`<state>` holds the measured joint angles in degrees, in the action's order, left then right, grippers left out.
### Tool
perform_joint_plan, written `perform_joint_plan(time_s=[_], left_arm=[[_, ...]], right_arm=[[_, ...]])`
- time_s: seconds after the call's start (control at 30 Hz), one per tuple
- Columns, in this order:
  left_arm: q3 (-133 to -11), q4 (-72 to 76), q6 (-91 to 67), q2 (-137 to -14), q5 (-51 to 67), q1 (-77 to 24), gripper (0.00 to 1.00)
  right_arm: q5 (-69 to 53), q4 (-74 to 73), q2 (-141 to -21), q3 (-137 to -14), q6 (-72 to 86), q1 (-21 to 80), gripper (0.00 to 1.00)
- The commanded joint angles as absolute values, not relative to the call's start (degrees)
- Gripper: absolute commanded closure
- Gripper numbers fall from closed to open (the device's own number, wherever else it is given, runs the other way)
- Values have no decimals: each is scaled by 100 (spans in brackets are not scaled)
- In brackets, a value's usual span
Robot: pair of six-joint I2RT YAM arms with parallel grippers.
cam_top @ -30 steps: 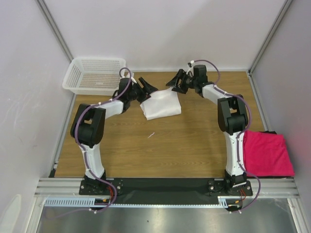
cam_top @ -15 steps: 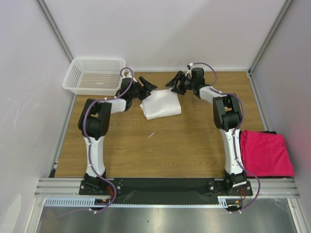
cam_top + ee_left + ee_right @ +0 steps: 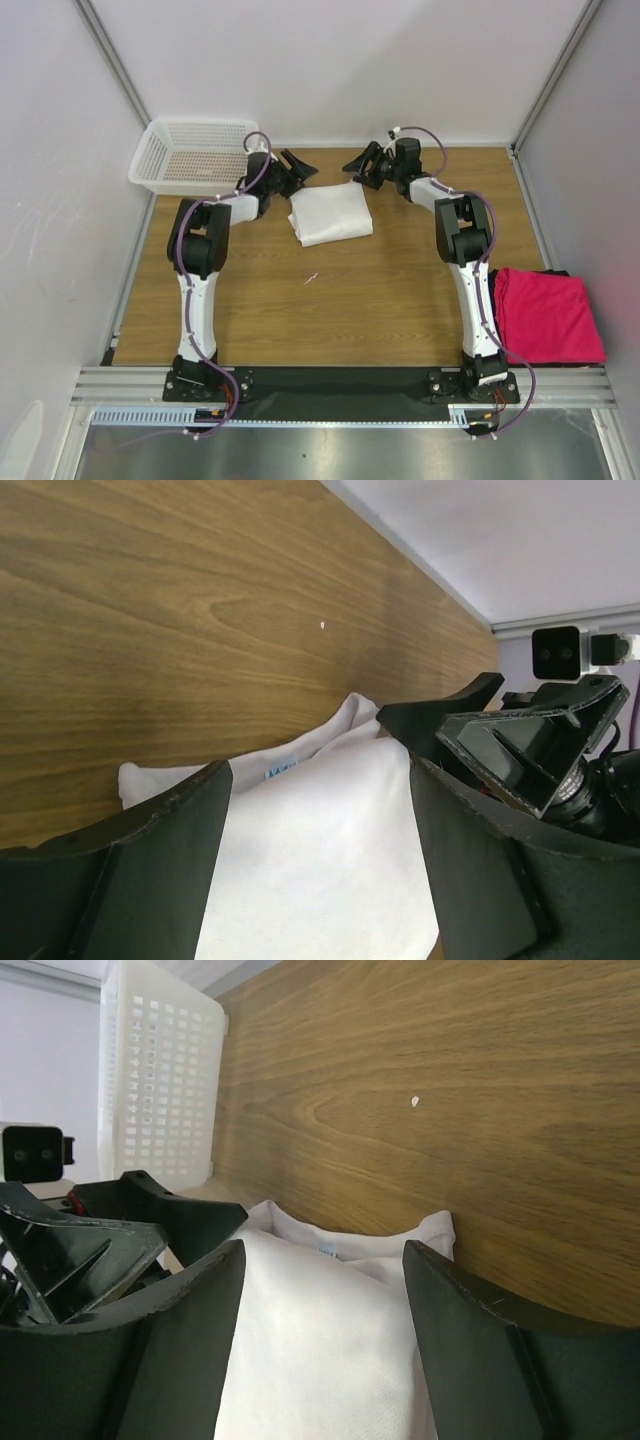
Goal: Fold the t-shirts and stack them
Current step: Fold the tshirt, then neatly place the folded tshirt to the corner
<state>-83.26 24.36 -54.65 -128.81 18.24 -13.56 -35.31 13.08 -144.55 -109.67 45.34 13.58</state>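
A folded white t-shirt (image 3: 330, 213) lies flat on the wooden table near its far edge, its blue-white tag (image 3: 280, 772) showing at the fold. My left gripper (image 3: 295, 168) hovers open just off the shirt's far left corner, and my right gripper (image 3: 360, 165) hovers open off its far right corner. In both wrist views the white t-shirt (image 3: 320, 880) (image 3: 320, 1360) shows in the gap of the left gripper (image 3: 320, 780) and right gripper (image 3: 320, 1260), beyond the fingers and not pinched. A folded magenta-pink t-shirt (image 3: 548, 315) lies at the right edge on a black one (image 3: 545, 271).
A white mesh basket (image 3: 190, 155) stands at the far left corner, close to my left arm. White walls and metal posts enclose the table on three sides. A small white speck (image 3: 312, 278) lies mid-table.
Both arms have shifted and brought their grippers lower. The left gripper has backed away from the shirt's far left corner. The white t-shirt has stayed in place.
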Motion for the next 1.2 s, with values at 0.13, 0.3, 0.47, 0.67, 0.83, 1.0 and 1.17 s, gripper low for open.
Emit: perform_joint_plan(time_s=[0.13, 0.3, 0.47, 0.67, 0.83, 1.0, 1.17], left_arm=[[-9718, 1013, -3975, -12508, 1697, -1388, 21], [-9993, -190, -3244, -11682, 1232, -1441, 19], [-9511, -1342, -2953, -10768, 406, -1599, 15], [-8466, -1688, -3286, -10178, 26, -1801, 15], [-7736, -1530, -3498, -10002, 18, -1977, 16], [-7279, -1345, -3498, -9888, 9, -2048, 16], [-6961, -1248, -3533, -9853, -263, -2039, 16]], right_arm=[[-3358, 100, -14011, -12206, 3684, 1345, 27], [-2665, -1631, -13369, -12621, 2796, 1327, 13], [-2129, -2153, -12404, -11413, 2198, 1310, 1], [-2284, -2163, -11919, -10215, 2066, 1345, 1], [-2531, -1653, -11839, -9475, 2013, 1433, 1], [-2715, -1459, -12172, -9501, 2065, 1468, 2], [-2848, -1433, -12568, -9685, 2144, 1512, 5]])
